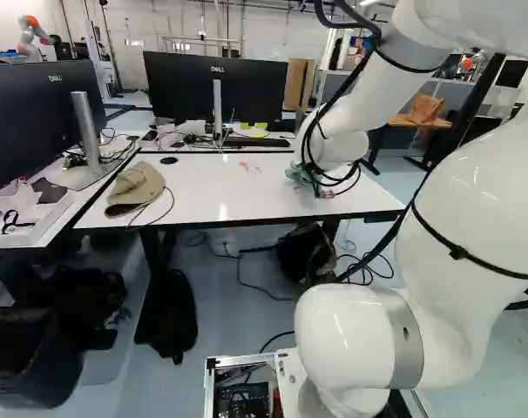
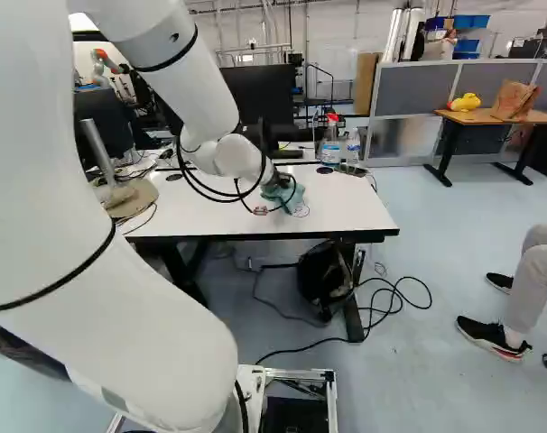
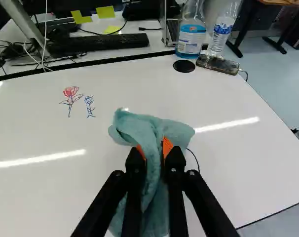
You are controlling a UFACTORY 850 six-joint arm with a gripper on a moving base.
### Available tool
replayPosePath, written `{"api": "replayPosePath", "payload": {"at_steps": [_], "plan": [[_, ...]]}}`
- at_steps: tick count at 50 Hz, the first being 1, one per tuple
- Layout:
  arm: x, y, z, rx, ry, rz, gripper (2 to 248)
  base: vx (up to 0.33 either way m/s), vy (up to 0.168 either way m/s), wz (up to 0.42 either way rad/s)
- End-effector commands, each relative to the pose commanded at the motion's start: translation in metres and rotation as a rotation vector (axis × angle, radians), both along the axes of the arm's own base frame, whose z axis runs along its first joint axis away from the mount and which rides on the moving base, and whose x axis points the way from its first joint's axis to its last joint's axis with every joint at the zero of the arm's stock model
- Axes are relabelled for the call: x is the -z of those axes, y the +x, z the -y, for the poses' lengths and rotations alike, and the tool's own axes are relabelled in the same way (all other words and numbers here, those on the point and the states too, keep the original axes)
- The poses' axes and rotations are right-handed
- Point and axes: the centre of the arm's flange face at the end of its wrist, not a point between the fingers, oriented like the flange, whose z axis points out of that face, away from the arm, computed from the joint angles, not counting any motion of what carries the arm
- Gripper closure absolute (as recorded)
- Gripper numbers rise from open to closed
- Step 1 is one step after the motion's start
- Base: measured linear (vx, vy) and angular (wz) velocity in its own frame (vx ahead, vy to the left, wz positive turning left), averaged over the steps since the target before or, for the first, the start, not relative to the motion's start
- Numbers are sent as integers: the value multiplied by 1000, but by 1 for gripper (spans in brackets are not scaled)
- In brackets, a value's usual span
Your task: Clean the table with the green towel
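One towel between two fingers, two doodles (one reddish)

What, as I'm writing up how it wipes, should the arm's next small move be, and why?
Probably lower the towel onto the table at the red flower drawing. The gripper has the towel pinched between its fingers, the towel is held above the tabletop, and the flower and the small blue figure beside it are not yet wiped away.
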Motion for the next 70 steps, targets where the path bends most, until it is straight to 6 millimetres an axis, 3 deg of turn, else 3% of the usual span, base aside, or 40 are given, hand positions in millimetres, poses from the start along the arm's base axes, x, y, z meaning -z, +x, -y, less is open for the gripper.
{"api": "replayPosePath", "payload": {"at_steps": [70], "plan": [[16, -10, 28, 70, 55, -248, 195, 0, 0, 0]]}}
